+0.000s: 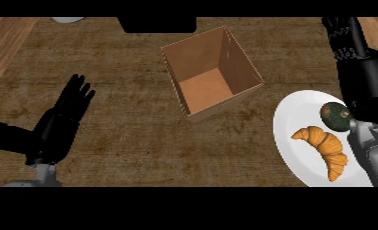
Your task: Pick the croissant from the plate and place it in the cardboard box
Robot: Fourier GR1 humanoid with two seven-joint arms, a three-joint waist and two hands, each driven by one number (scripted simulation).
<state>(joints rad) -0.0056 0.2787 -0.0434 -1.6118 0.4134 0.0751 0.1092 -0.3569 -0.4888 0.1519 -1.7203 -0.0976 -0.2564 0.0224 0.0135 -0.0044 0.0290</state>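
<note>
A golden croissant (pixel 325 149) lies on a white plate (pixel 291 124) at the right of the head view. The open cardboard box (pixel 214 76) stands upright in the middle of the counter, to the upper left of the plate, with nothing inside. My right hand (pixel 351 59) stretches up along the right edge, beyond the plate and above the croissant, fingers straight and holding nothing. My left hand (pixel 63 119) rests open at the lower left with its fingers up, well away from the box.
A dark green round fruit (pixel 336 114) sits on the plate just behind the croissant. A black object (pixel 159 24) stands at the counter's far edge behind the box. A white item (pixel 68 20) shows at the top left.
</note>
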